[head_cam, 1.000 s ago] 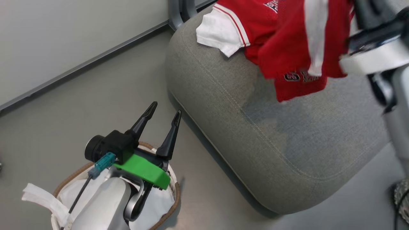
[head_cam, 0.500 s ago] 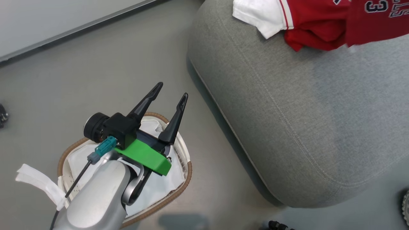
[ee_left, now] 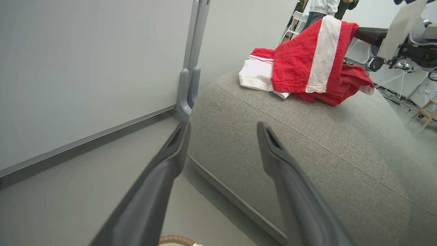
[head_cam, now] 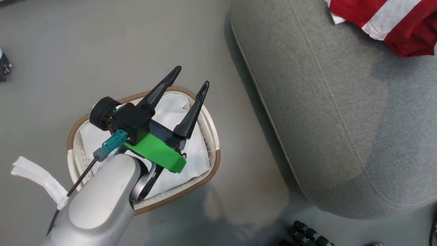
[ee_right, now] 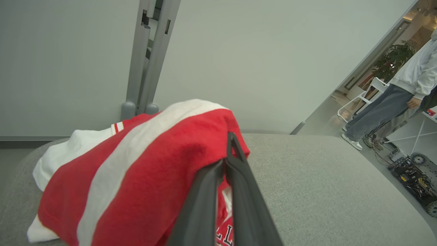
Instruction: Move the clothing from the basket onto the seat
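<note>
Left claw [head_cam: 192, 76] spread over half-hidden basket [head_cam: 214, 143], right claw [ee_right: 227, 153] pinching red clothing [ee_right: 153, 160] on seat [head_cam: 324, 102], lettering mostly hidden

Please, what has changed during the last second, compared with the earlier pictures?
The head camera has moved, so the whole picture shifted. The right gripper has brought the hanging red clothing down onto the seat, against the garment already lying there, and is still shut on it. Unchanged: the left gripper hangs open over the basket, which shows its white liner.
</note>
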Controlling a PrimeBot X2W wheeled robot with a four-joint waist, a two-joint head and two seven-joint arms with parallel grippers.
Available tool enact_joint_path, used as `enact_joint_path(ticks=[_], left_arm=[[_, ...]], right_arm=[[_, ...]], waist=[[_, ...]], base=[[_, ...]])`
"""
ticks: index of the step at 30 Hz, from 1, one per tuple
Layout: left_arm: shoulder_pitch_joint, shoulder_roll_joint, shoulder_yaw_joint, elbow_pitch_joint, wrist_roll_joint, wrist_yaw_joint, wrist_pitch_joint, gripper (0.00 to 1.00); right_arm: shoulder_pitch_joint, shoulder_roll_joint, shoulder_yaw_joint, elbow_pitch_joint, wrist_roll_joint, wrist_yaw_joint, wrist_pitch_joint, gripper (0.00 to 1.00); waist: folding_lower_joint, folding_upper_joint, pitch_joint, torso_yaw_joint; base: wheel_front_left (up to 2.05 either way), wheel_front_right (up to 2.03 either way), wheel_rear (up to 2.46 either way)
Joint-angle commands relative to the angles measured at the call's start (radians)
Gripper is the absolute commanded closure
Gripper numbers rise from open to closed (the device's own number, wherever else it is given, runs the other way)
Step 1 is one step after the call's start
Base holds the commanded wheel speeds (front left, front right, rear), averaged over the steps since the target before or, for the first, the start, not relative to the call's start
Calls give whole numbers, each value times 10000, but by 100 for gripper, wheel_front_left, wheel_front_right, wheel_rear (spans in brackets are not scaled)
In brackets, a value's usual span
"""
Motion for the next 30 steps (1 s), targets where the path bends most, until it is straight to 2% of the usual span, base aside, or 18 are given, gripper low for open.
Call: enact_joint_path(ticks=[1,3,4,5,6,7,15,24,30], left_arm=[[-240,89,11,14,-88,-20,-7,0],[-247,90,-25,48,-103,-20,-7,0],[-242,73,-20,67,-111,-20,-7,0],[-240,38,-11,88,-112,-20,-7,0],[-234,5,-14,76,-115,-20,-7,0],[-218,-24,-22,81,-118,-20,-7,0],[155,-100,-158,-25,110,-20,-7,0],[756,-320,-145,134,531,-20,-7,0],[1409,-643,442,483,765,-20,-7,0]], right_arm=[[361,161,-183,215,-150,-18,-49,100],[724,387,-348,208,-204,-18,-58,100],[923,444,-472,95,-204,-18,-55,87],[1214,547,-614,-15,-205,-18,-54,62],[1444,653,-745,-135,-175,-18,-55,22],[1698,749,-928,-309,-116,-18,-56,0],[3333,1497,-1734,-2092,243,-18,-59,0],[4543,1967,-1038,-3659,1033,-18,-59,0],[5148,2267,-355,-4256,1401,-16,-60,0]], waist=[[-2,-1,446,300],[-2,-1,485,294],[-2,-1,485,288],[-2,-1,468,269],[-2,-1,438,240],[-2,-1,389,203],[-2,-1,-469,-247],[-2,-1,-1794,-635],[-2,-1,-2519,-446]], base=[[0,0,0],[0,0,0],[0,0,0],[0,0,0],[0,0,0],[0,0,0],[0,0,0],[0,0,0],[0,0,0]])
